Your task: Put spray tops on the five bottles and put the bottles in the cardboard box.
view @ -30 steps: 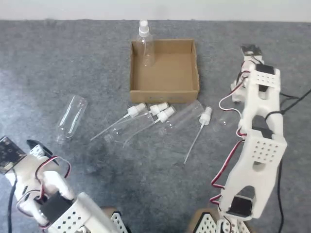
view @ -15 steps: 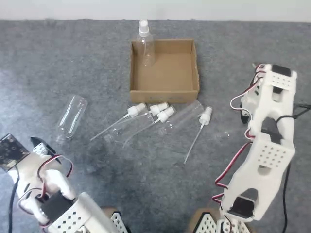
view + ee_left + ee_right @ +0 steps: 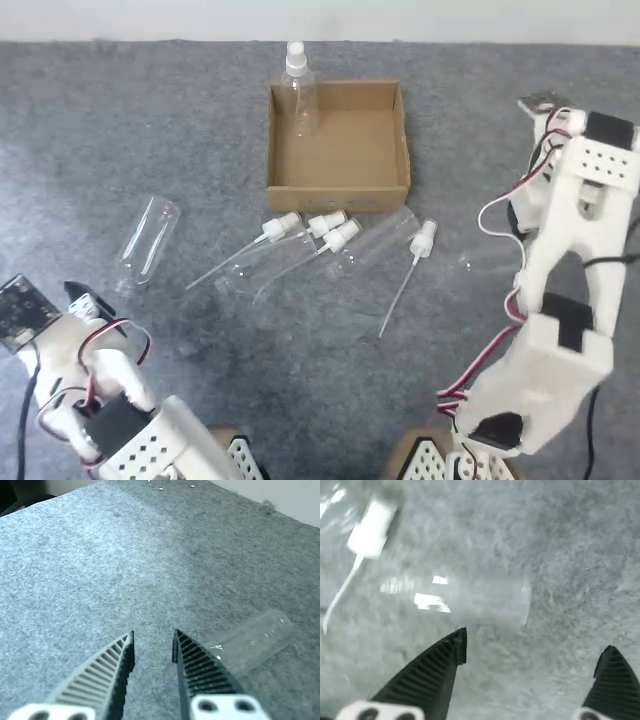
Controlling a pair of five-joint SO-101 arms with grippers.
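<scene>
**Desk:** Overhead first. Where does the job stand?

**Photographer:** One capped bottle (image 3: 299, 95) stands upright in a back corner of the cardboard box (image 3: 340, 197). Four spray tops (image 3: 327, 223) lie loose on the grey felt (image 3: 200, 120) in front of the box, among clear bottles (image 3: 385, 235) lying on their sides. One uncapped bottle (image 3: 147, 243) lies well apart from the rest, toward the left arm (image 3: 95, 385). The right arm (image 3: 570, 220) stands over the felt's right side.

**Desk:** Left wrist?

**Photographer:** The left gripper (image 3: 153, 634), jaws a little apart and holding nothing, hangs above bare felt. The uncapped bottle (image 3: 252, 642) lies near, off to one side of the fingers.

**Desk:** Right wrist?

**Photographer:** The right gripper (image 3: 536, 640), jaws spread wide and empty, hovers over a second clear bottle (image 3: 480, 602) lying crosswise just past the fingertips. A loose spray top (image 3: 370, 527) lies near it, dip tube trailing.

**Desk:** The risk?

**Photographer:** Probably the bottle itself. Round, smooth and lying on its side, it could roll or squirt free if the jaws close off-centre. A hard pinch might dent thin plastic. A rolling bottle could also knock the spray top's thin tube aside, which would make capping harder.
</scene>
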